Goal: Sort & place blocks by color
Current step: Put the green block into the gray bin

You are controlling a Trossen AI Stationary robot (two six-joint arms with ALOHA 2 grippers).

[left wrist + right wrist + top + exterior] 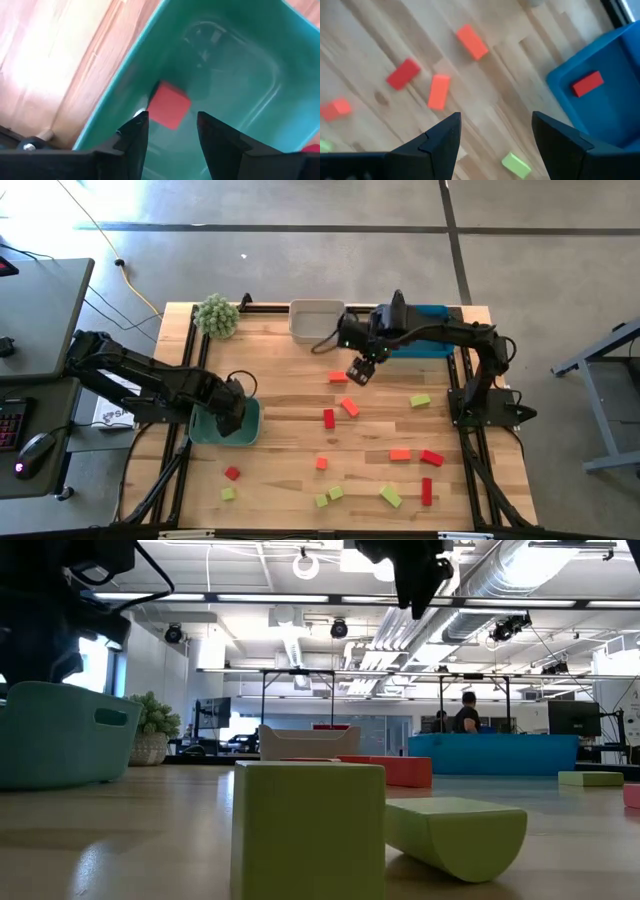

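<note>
My left gripper hangs open, pointing down into the teal bin at the table's left. A red block shows inside the teal bin just beyond the fingertips, apart from both; whether it lies on the bin's floor I cannot tell. My right gripper hangs open and holds nothing, above the table's far middle, next to an orange block. Its wrist view shows orange blocks, a red block and a green block lying on the wood.
A blue bin at the far right holds a red block. A white tray and a fuzzy green plant stand at the far edge. Red, orange and green blocks lie scattered over the table's near half.
</note>
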